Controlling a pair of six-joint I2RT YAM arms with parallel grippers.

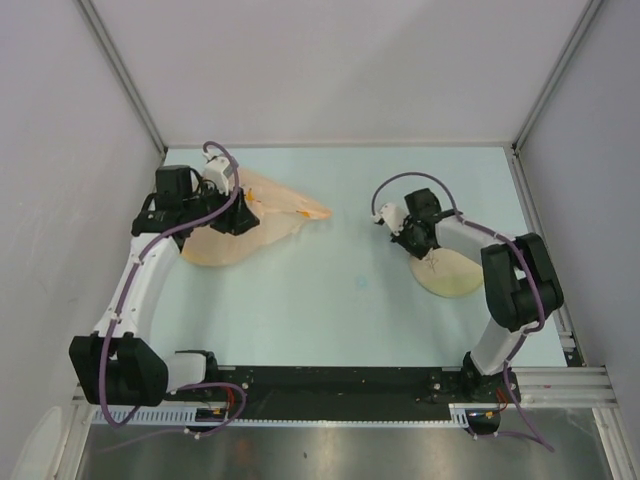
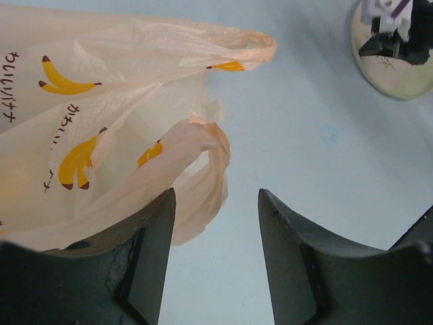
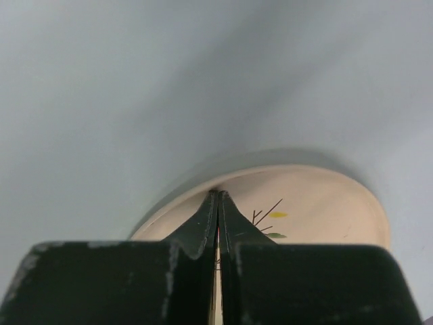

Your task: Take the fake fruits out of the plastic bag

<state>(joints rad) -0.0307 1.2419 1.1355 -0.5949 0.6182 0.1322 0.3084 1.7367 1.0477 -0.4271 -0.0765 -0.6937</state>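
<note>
- Fruit removal is judged not yet done: no fake fruits are seen lying outside the plastic bag (image 1: 280,215), and only a faint yellow glow through its film hints at contents. The bananas that show on it are printed.
- The bag is found on the far left part of the table (image 1: 340,300), lying flat and crumpled.
- Its long axis is laid roughly across the table. The closed end points left and the two handle loops (image 2: 203,145) and mouth point right, toward the plate (image 1: 455,280).
- The left gripper (image 2: 216,200) is held over the handle end with its jaws partly open. Both fingers are well above the film, and nothing is clamped between them.
- The plate is set well apart on the right, and no fruit is seen on its visible part.
- The right gripper (image 3: 218,196) is closed tight on the plate's edge; the thin rim is held between its fingers.
</note>
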